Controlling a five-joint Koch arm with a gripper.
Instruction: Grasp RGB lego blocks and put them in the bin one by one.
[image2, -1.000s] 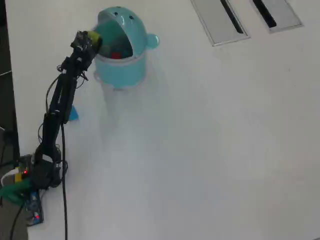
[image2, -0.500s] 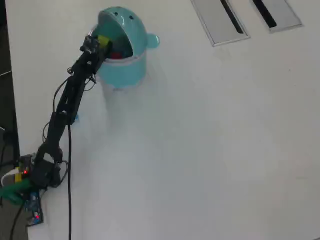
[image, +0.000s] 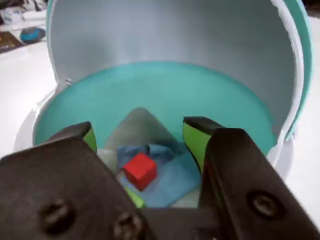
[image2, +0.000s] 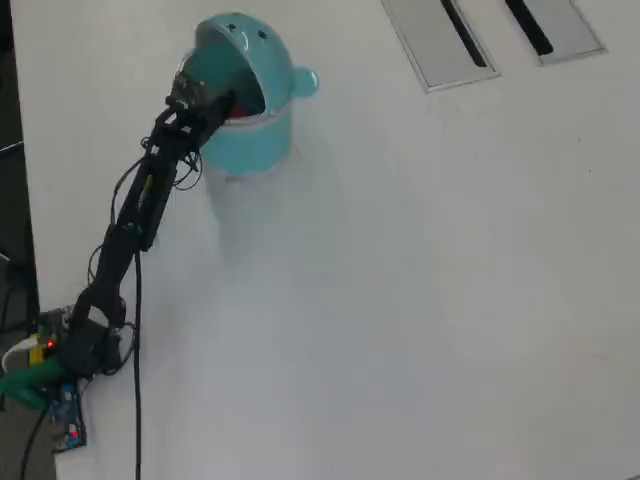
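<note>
The light teal bin (image2: 255, 140) stands at the table's upper left with its domed lid (image2: 240, 40) tipped back. My gripper (image2: 205, 95) reaches into its mouth. In the wrist view the gripper (image: 141, 125) is open, its green-padded fingers (image: 192, 140) wide apart with nothing between them. Below them, inside the bin's teal wall (image: 165, 90), a red block (image: 140, 170) lies on a blue sheet-like layer (image: 177, 177). A yellow-green block (image: 132, 196) lies beside it, half hidden by the gripper body. The blue block shows in neither view.
Two flat grey panels with black slots (image2: 440, 45) (image2: 555, 25) lie at the table's top right. The arm's base (image2: 60, 360) with its cables sits at the bottom left by the table's dark left edge. White tabletop (image2: 420, 300) spreads to the right.
The arm stretched a little forward and carried the yellow-green block further into the bin's mouth. The gripper has opened and the block now lies inside the bin.
</note>
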